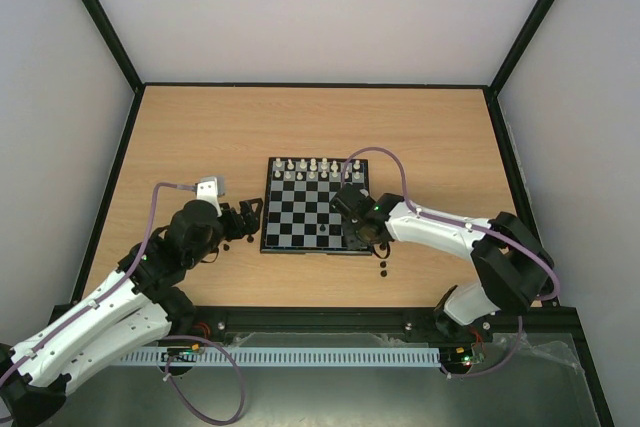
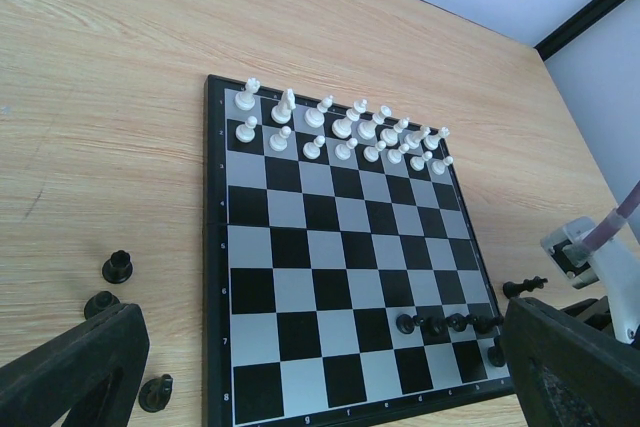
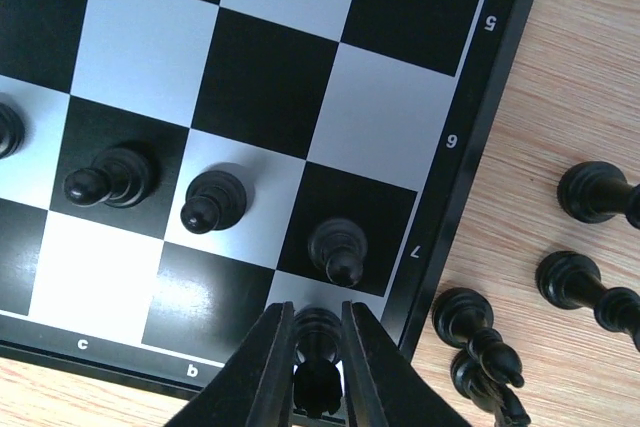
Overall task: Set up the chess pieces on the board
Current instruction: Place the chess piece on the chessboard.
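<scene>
- Pinched in my right hand (image 3: pixel 317 313), a black piece (image 3: pixel 317 339) sits at the board's (image 3: pixel 445 152) corner square.
- White pieces (image 2: pixel 345 127) fill its two far rows.
- Left hand (image 1: pixel 245 219) gapes wide beside it, over the counter (image 1: pixel 200 127).

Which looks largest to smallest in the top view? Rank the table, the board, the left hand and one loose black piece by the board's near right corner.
1. table
2. board
3. left hand, clearly smaller than the board
4. loose black piece, a mere dot
</scene>
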Robot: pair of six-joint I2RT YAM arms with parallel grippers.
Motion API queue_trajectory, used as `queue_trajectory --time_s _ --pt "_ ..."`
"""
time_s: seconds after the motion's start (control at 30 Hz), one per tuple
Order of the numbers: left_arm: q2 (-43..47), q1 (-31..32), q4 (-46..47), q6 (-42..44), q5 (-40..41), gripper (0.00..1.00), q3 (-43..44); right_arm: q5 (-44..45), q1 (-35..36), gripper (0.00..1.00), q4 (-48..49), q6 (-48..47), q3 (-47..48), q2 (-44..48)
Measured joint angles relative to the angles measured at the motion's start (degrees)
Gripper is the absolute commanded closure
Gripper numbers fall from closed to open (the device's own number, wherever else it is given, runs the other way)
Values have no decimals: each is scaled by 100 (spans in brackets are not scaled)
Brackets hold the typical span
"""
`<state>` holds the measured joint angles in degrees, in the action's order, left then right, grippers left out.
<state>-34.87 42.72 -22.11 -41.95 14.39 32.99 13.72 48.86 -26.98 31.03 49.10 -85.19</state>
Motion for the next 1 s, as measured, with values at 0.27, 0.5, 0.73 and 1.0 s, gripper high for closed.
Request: queue_trajectory --time_s 0.27,0.5,0.73,1.0 --pt "0 0 0 -2 -2 0 0 -70 -15 73 28 -17 -52 9" --pt "0 0 0 -2 -2 0 0 -168 -15 68 -81 -17 -22 433" --pt "-92 0 85 28 0 1 0 59 -17 65 -332 -20 284 839" --pt "-745 -74 166 57 42 0 0 98 -26 51 -304 -57 345 881"
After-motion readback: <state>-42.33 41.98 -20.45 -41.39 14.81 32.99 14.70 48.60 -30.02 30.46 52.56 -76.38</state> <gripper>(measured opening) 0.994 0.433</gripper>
